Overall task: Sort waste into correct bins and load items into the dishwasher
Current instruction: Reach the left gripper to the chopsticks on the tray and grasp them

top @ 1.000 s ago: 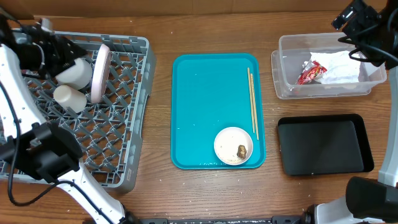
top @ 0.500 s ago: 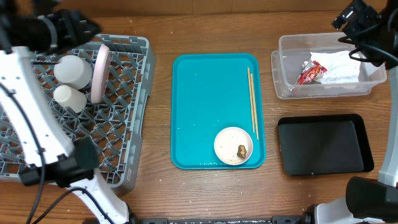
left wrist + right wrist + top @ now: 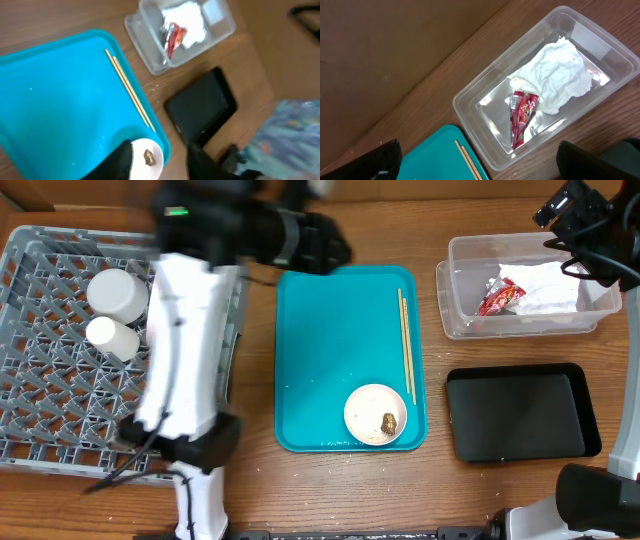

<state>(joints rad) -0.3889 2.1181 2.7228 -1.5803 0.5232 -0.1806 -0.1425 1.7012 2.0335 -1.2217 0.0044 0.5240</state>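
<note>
My left gripper (image 3: pixel 322 248) is open and empty, high over the teal tray's (image 3: pixel 330 360) back left corner. Its wrist view looks down on a small white bowl (image 3: pixel 151 161) holding a brown food lump (image 3: pixel 148 157), and on wooden chopsticks (image 3: pixel 131 91). The bowl (image 3: pixel 375 415) and chopsticks (image 3: pixel 405 345) lie on the tray's right side. Two white cups (image 3: pixel 117 295) stand in the grey dish rack (image 3: pixel 60 410). The pink-edged plate is hidden behind the left arm. My right gripper (image 3: pixel 480 150) is open, above the clear tub (image 3: pixel 480 107) that holds the red wrapper (image 3: pixel 521 116) and the napkin (image 3: pixel 557 80).
The black tray (image 3: pixel 520 412) lies in front of the clear tub (image 3: pixel 455 310) at the right. The left arm's white link (image 3: pixel 185 350) crosses the rack's right wall. The right arm (image 3: pixel 580 220) hangs at the back right corner.
The left arm has swung right, from the rack's back left to over the teal tray's back left corner, now covering the plate. The right arm has not moved.
</note>
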